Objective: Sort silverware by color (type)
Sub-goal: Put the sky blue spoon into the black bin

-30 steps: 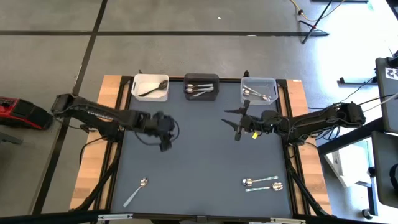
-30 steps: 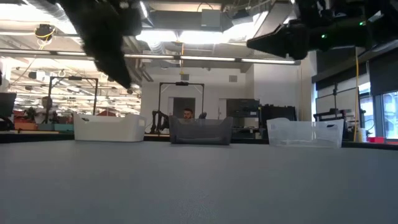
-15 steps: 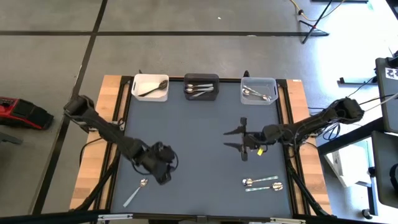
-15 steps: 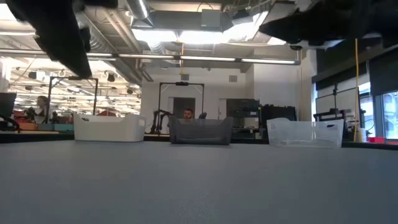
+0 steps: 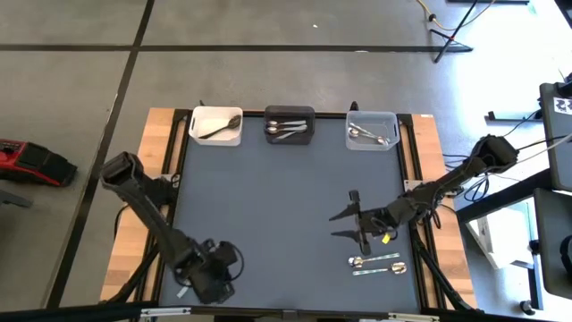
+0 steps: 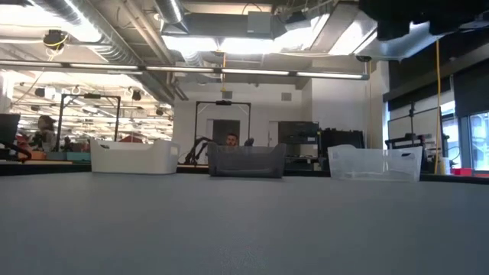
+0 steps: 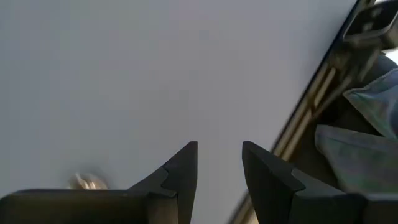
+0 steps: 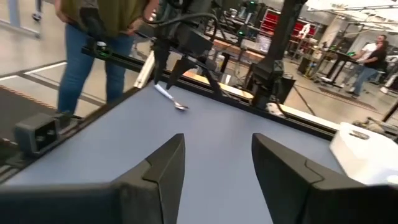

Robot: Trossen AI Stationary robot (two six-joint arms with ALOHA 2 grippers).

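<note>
Silver spoon (image 8: 169, 98) lies under the left gripper (image 5: 211, 288), fingers parted, empty; right gripper (image 5: 349, 225) hovers partly open, empty, near 2 spoons (image 5: 377, 264).

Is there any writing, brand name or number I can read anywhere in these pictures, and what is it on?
None can be read.
The white bin, black bin and clear bin show no labels.
The device at the right edge bears a mark too small to read.
Signs in the room behind are too blurred.
</note>
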